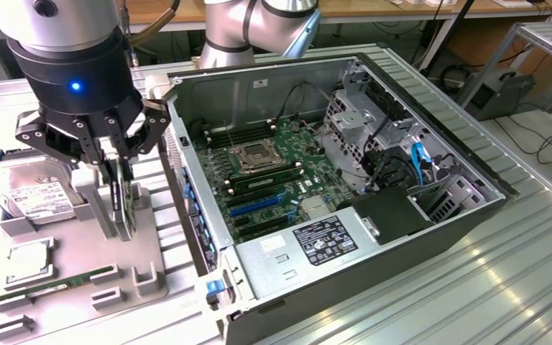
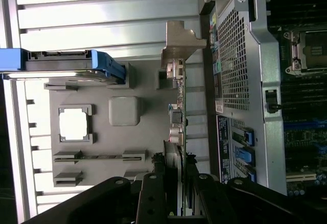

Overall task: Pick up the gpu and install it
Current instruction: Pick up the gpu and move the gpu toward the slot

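The gpu (image 1: 126, 210) is a thin dark card standing on its edge in a slot of the grey holder tray (image 1: 152, 248), at the exterior view's left beside the open computer case (image 1: 420, 215). My gripper (image 1: 118, 185) hangs straight above it, and its two fingers are shut on the card's upper edge, one on each face. In the wrist view the gpu (image 2: 176, 106) appears edge-on with its silver bracket (image 2: 180, 40) at the far end. There my gripper (image 2: 174, 177) clamps the near end. The card's lower part rests in the holder.
On the tray lie a silver hard drive (image 1: 29, 195) in a blue frame (image 2: 110, 63), a CPU (image 1: 26, 257) and a green RAM stick (image 1: 57, 282). The case lies on its side with the motherboard (image 1: 267, 180) and blue slots (image 1: 256, 205) exposed. Its metal wall (image 1: 199, 215) stands close to the gripper.
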`<state>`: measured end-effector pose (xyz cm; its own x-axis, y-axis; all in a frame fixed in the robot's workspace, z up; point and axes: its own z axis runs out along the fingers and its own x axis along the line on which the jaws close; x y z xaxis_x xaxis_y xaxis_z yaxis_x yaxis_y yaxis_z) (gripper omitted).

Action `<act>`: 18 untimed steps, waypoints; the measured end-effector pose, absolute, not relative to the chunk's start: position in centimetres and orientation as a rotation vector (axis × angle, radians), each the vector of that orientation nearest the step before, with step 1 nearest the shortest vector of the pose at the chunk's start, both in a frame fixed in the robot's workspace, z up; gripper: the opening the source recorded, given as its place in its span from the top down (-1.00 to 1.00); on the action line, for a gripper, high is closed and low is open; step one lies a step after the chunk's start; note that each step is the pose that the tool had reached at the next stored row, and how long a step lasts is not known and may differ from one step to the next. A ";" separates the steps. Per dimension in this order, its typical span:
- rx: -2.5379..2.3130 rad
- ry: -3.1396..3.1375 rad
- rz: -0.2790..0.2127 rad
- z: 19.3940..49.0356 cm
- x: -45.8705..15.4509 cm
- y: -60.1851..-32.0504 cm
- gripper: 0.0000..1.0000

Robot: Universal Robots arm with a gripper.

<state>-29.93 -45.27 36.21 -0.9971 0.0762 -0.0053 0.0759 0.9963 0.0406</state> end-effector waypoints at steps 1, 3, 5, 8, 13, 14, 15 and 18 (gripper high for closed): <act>0.119 3.132 0.063 36.2 -29.9 -45.3 0.47; 0.119 3.132 0.063 36.3 -29.9 -45.3 0.47; 0.119 3.132 0.063 36.7 -29.9 -45.3 0.47; 0.119 3.132 0.063 37.4 -29.9 -45.3 0.47; 0.119 3.132 0.063 38.1 -29.9 -45.3 0.47; 0.119 3.132 0.063 38.1 -29.9 -45.3 0.47; 0.119 3.132 0.063 38.2 -29.9 -45.3 0.47; 0.119 3.132 0.063 38.2 -29.9 -45.3 0.47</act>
<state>-29.93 -45.27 38.23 -0.9971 0.0762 -0.0052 0.0759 0.9963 0.0406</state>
